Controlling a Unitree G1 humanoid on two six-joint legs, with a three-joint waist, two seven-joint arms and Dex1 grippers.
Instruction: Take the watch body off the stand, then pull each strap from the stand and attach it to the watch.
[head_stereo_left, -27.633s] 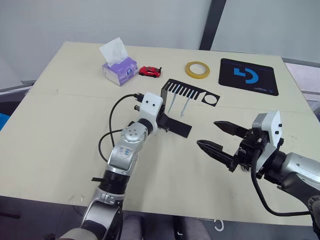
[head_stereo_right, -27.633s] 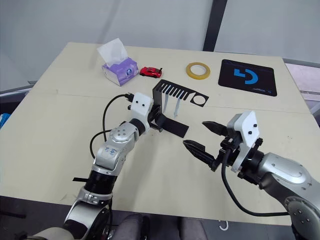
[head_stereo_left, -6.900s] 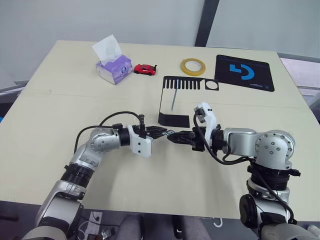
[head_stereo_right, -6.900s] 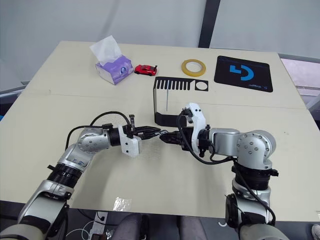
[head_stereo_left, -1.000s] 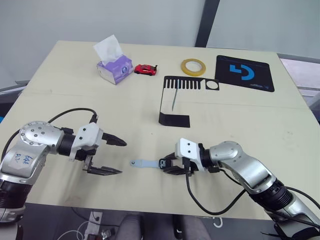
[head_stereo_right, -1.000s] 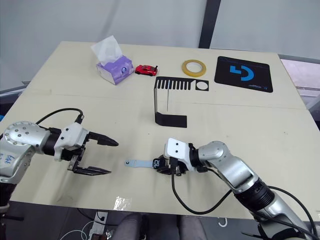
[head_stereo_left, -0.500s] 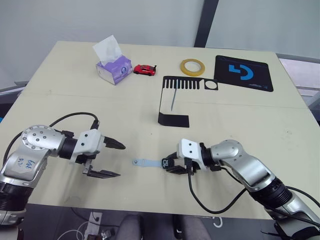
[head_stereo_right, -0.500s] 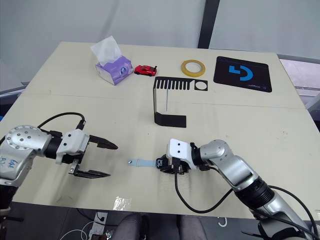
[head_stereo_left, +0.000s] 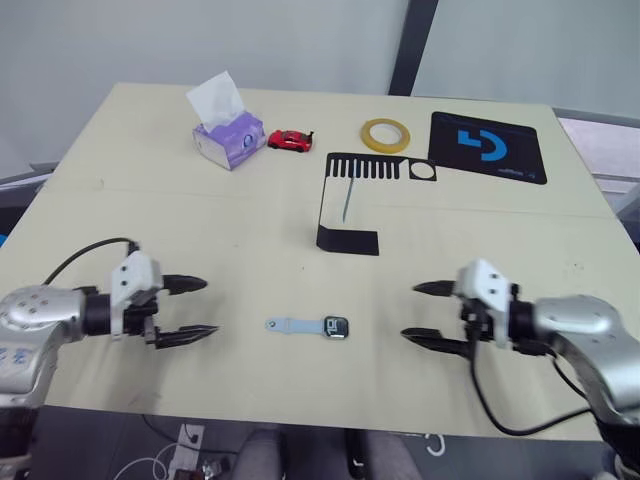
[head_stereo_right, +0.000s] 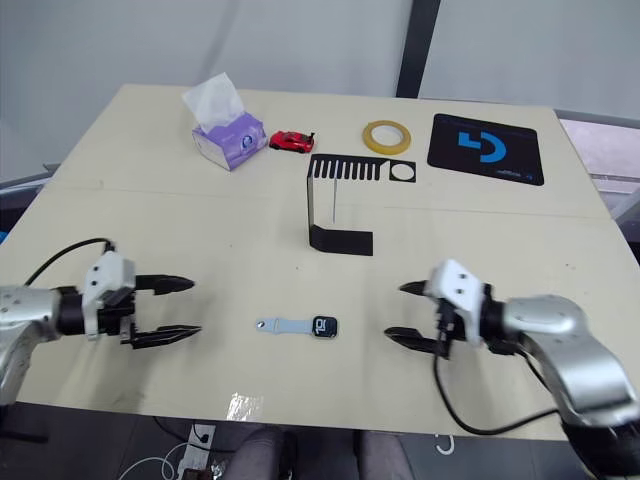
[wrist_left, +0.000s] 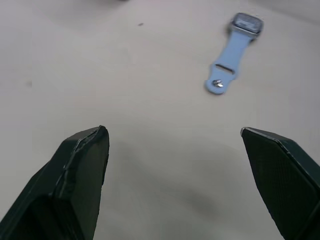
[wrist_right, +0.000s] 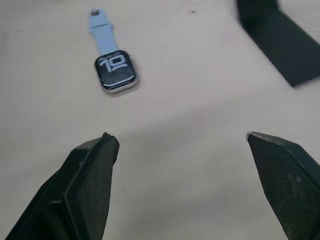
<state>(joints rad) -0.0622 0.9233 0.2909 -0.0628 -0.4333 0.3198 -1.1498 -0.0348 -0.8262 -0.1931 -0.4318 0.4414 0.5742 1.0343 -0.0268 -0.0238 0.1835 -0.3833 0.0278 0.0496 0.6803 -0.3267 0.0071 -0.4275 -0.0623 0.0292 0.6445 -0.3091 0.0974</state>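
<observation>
I have the watch body lying flat on the worktop, screen up, with one strap already joined and trailing toward my left side. The second strap hangs from the comb top of the stand, well behind the watch. My left hand is spread wide and holds nothing, hovering low to the left of the watch; my right hand is likewise spread and empty, to the right of it. My worry is the hanging strap: it is thin and limp, so a pinch from the side could slip off it or drag the light stand over, and I judge the stand would tip easily on its flat foot. The loose watch could also skate across the smooth top if I nudge it while reaching past. Room is generous between the two hands and in front of the stand. The watch sits fairly near the front edge of the worktop. The tape roll, toy car, tissue box and black mat sit far back, out of my way.
</observation>
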